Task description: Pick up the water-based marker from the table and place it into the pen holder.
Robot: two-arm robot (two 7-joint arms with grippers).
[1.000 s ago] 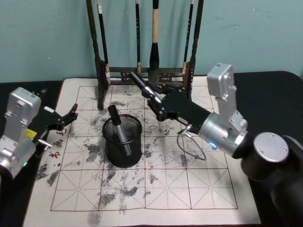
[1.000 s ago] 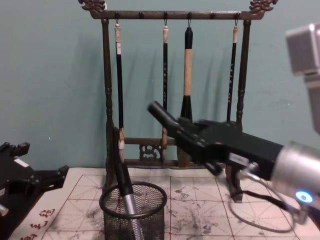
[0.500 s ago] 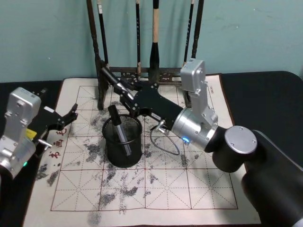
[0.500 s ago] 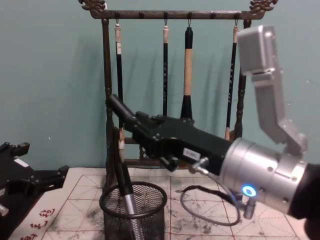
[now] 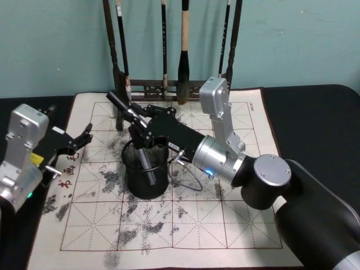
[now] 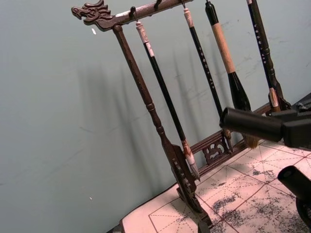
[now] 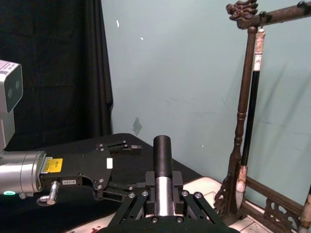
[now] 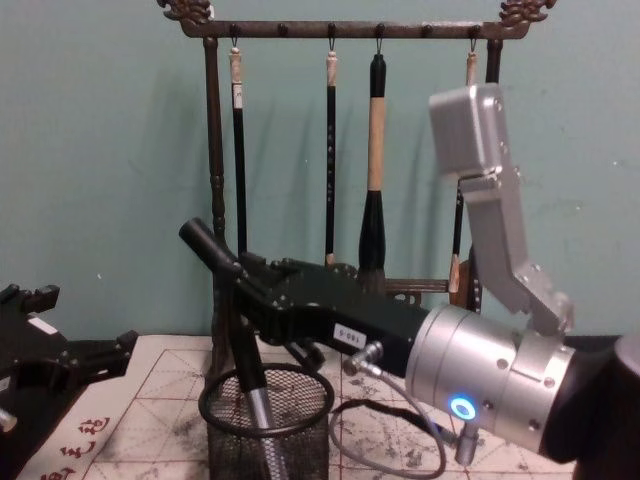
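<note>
My right gripper (image 5: 136, 117) is shut on a water-based marker (image 5: 119, 103), black at its outer end and silver between the fingers (image 7: 146, 195). It holds the marker (image 8: 203, 243) tilted just above the back left rim of the pen holder (image 5: 146, 179), a black mesh cup on the table (image 5: 225, 225). A second black and grey marker (image 8: 250, 385) leans inside the pen holder (image 8: 268, 428). The held marker (image 6: 250, 124) also appears in the left wrist view. My left gripper (image 5: 79, 140) rests open at the cloth's left edge, away from the holder.
A tall dark wooden brush rack (image 5: 121, 84) with several hanging brushes (image 8: 376, 130) stands right behind the holder, close to the marker's outer end. A grey cable (image 5: 188, 174) loops under my right wrist. Black table surface (image 5: 315, 112) lies to the right of the cloth.
My right arm has swung left with the marker, from the right of the pen holder to just above its back rim. The left arm has stayed still.
</note>
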